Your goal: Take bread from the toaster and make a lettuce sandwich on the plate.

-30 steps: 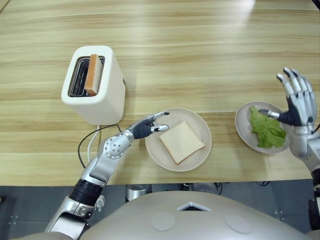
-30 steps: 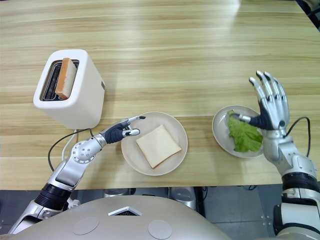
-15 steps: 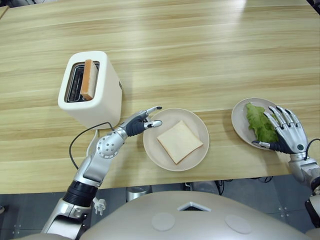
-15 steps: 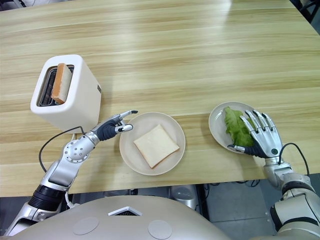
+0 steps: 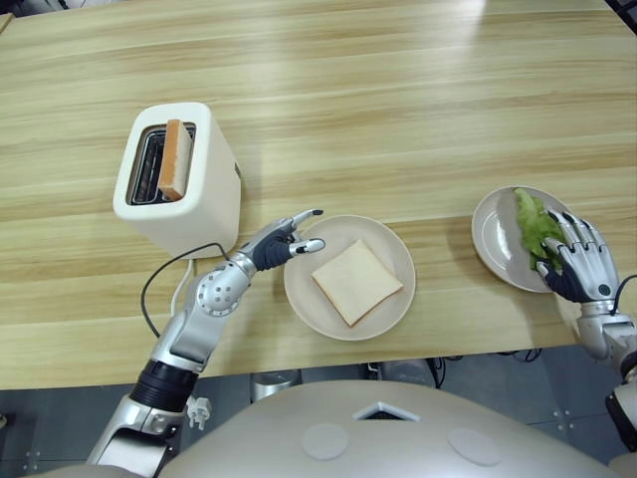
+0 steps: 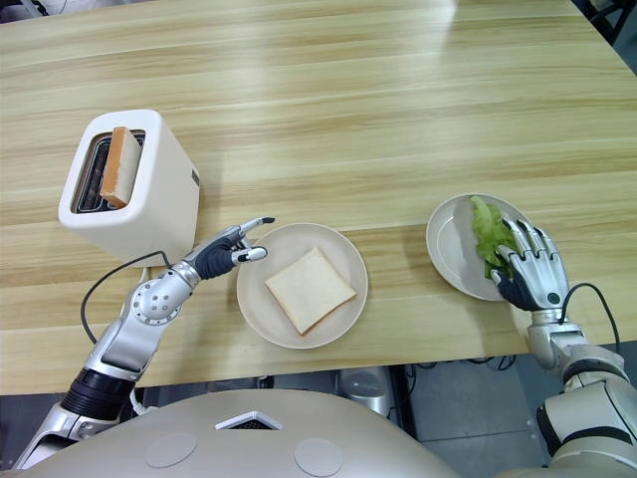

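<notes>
While one bread slice (image 5: 356,281) lies on the plate (image 5: 300,299) and another stands in the toaster (image 5: 214,194), the right hand (image 5: 579,271) curls its fingers on the lettuce (image 5: 531,221), seemingly gripping it; the left hand (image 5: 271,249) is spread and empty.

Both head-mounted eyes look steeply down, sharing the table (image 5: 398,90).

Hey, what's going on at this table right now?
The robot is building a lettuce sandwich. One bread slice lies on the middle plate, and a second slice stands in the toaster. Its right hand grips the lettuce on the side plate; its left hand hovers open beside the middle plate.
</notes>
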{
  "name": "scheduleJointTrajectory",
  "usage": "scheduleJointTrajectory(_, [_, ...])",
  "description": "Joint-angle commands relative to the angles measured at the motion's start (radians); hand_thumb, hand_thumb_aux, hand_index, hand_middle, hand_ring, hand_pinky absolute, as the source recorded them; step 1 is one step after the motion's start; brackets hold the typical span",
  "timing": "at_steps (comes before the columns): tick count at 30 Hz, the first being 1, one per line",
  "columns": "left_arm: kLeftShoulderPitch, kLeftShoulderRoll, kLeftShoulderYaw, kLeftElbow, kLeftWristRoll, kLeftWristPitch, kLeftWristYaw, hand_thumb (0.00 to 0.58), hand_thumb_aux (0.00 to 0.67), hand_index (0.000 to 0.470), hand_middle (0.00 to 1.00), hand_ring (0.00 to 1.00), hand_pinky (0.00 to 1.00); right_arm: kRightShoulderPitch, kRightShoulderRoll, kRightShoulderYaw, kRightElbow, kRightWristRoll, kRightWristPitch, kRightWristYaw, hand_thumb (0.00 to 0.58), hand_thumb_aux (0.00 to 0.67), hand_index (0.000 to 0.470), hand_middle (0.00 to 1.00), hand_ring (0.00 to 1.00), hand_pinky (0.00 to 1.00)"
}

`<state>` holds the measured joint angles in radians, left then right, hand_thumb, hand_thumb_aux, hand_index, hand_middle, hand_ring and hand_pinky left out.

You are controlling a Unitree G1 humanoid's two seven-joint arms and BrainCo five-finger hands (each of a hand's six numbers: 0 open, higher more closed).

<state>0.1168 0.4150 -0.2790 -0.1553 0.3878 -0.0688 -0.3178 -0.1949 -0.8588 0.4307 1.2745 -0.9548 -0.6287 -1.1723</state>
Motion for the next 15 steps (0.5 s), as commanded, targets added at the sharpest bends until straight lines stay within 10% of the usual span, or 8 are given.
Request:
scheduleJointTrajectory(1, [-0.011, -0.003, 0.0, 0.026, 0.009, -0.004, 0.011, 0.0, 0.0, 0.0, 1.0, 1.0, 1.0, -0.004, 0.02, 0.036, -0.001, 0.013, -0.008, 0.031, 0.58, 0.67, 0.46, 0.0, 0.0, 0.0])
scheduleJointTrajectory(9, [-0.014, -0.01, -0.003, 0.041, 0.01, -0.016, 0.026, 0.0, 0.0, 0.0, 1.0, 1.0, 1.0, -0.052, -0.005, 0.019, -0.029, 0.067, -0.044, 0.013, 0.58, 0.67, 0.46, 0.0, 0.0, 0.0])
scheduleJointTrajectory(10, [-0.015, -0.012, 0.002, 0.037, 0.007, -0.017, 0.029, 0.0, 0.0, 0.0, 1.0, 1.0, 1.0, -0.063, -0.014, 0.013, -0.038, 0.074, -0.056, 0.008, 0.58, 0.67, 0.46, 0.84, 0.84, 0.84])
scheduleJointTrajectory(11, [-0.018, -0.014, 0.009, 0.032, 0.001, -0.019, 0.032, 0.0, 0.0, 0.0, 1.0, 1.0, 1.0, -0.073, -0.024, 0.003, -0.05, 0.088, -0.074, 0.008, 0.58, 0.67, 0.46, 1.0, 1.0, 1.0])
scheduleJointTrajectory(15, [-0.04, -0.012, 0.064, 0.028, -0.031, -0.027, 0.051, 0.0, 0.0, 0.0, 1.0, 1.0, 1.0, -0.118, -0.073, -0.035, -0.157, 0.125, -0.142, 0.012, 0.58, 0.67, 0.46, 1.0, 1.0, 1.0])
